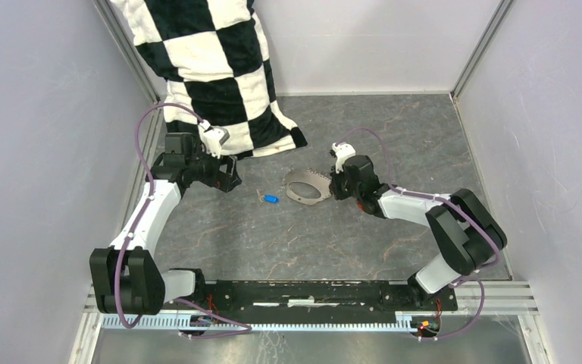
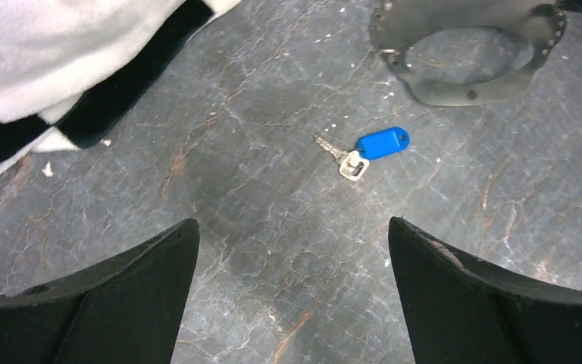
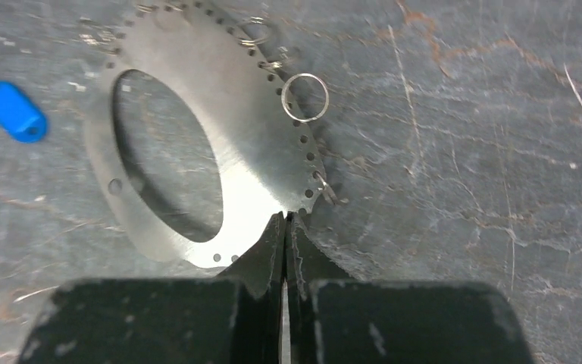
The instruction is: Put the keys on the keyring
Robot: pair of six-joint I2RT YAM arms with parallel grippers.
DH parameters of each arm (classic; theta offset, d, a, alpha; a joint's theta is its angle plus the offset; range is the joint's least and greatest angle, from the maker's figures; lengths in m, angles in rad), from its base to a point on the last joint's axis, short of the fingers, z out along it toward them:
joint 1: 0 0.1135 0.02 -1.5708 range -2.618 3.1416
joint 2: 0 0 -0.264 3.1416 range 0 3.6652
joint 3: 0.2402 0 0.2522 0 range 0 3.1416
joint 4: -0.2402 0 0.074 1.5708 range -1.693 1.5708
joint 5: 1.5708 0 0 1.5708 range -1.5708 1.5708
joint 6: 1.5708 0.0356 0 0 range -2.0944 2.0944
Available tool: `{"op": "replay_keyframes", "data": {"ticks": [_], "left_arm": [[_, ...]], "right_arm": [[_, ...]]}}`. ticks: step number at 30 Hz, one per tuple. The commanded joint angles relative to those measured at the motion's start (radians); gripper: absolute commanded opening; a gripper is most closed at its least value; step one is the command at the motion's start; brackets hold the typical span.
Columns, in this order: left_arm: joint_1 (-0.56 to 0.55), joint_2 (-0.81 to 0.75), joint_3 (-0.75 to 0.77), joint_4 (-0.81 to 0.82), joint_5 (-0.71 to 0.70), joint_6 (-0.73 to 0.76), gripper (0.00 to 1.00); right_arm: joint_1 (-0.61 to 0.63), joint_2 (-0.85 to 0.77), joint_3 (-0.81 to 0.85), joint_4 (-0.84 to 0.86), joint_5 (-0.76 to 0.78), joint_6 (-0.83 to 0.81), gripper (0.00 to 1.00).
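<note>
- Right gripper: closed, fingertips pressed together right at the near rim of the keyring. Whether the thin rim is actually pinched cannot be told.
- Keyring is seen lying flat on the desk near mid-desk, just left of the right gripper in the top view. It is a flat grey metal hoop with small holes punched along its outer edge.
- A small split ring is seen at the hoop's perforated edge, overlapping it.
- Blue key: flat on the desk, just beside the keyring on its left and apart from it. The metal blade is angled away from the blue head. It is not touched by either gripper.
- Left gripper: fully open and holding nothing. It is positioned left of the blue key, near the corner of the checkered blanket.
- The blanket is draped from the back wall down onto the far-left part of the desk.
</note>
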Motion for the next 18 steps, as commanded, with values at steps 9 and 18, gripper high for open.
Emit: {"op": "replay_keyframes", "data": {"ticks": [9, 18], "left_arm": [[-0.088, -0.086, 0.15, -0.152, 0.232, 0.226, 1.0], [-0.288, -0.145, 0.275, -0.348, 0.256, 0.292, 1.0]], "right_arm": [[0.119, -0.228, 0.087, -0.022, -0.228, -0.077, 0.0], [0.21, -0.356, 0.179, -0.046, -0.34, -0.097, 0.0]]}}
